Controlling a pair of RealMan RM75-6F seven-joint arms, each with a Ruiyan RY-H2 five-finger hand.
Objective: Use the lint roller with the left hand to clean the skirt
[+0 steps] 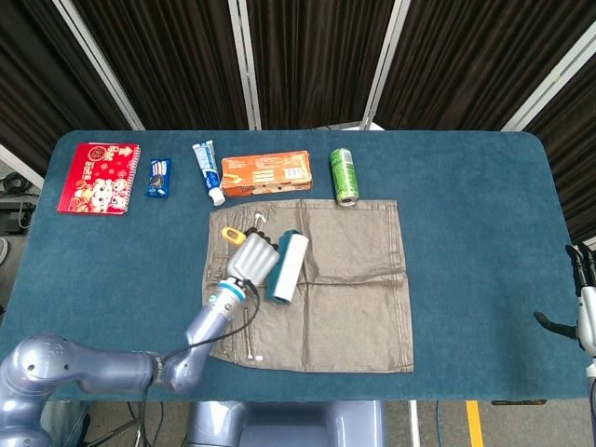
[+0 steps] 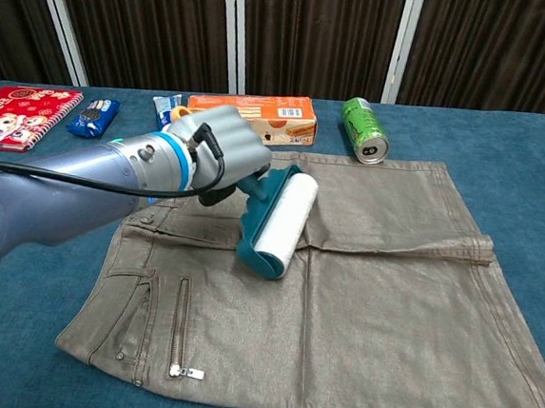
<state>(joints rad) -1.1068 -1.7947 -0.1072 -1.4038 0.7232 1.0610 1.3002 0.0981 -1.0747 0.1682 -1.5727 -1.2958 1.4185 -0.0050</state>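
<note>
A grey-brown skirt (image 1: 335, 279) (image 2: 370, 289) lies flat on the blue table, waistband and zip to the left. My left hand (image 1: 253, 260) (image 2: 222, 152) grips the teal handle of the lint roller. Its white roll (image 1: 288, 267) (image 2: 280, 224) lies on the skirt's upper left part, left of the middle fold. An orange-yellow handle end (image 1: 233, 236) sticks out behind the hand. My right hand (image 1: 585, 307) shows at the far right edge, off the table, fingers apart and holding nothing.
Along the far side stand a red booklet (image 1: 99, 177), a blue snack pack (image 1: 159, 178), a toothpaste tube (image 1: 209, 172), an orange box (image 1: 266, 173) and a green can (image 1: 345, 176) lying near the skirt's top edge. Blue cloth (image 1: 484, 242) lies right of the skirt.
</note>
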